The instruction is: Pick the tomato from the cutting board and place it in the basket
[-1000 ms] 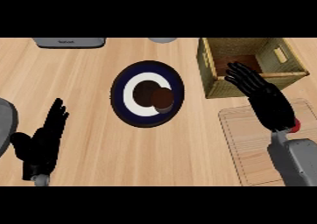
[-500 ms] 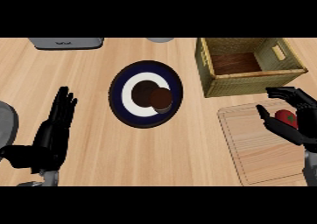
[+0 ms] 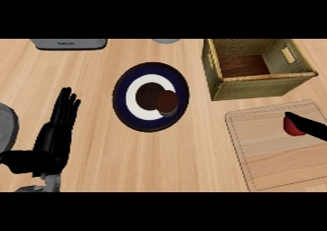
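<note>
The red tomato lies near the right edge of the wooden cutting board, partly hidden. Only a narrow black part of my right hand shows, coming in from the view's right edge and lying across the tomato's top; the rest of the hand is out of view. The olive wooden basket stands just beyond the board, with nothing visible inside it. My left hand rests open at the lower left, fingers straight and pointing away, far from the tomato.
A dark blue plate with a white centre holds two brown round items between my hands. A grey appliance and a grey rounded thing sit at the far edge. A grey rounded object shows at the left edge.
My right hand came back from above the basket to the cutting board, then slid right until most of it left the view, now touching the tomato. The left hand barely moved.
</note>
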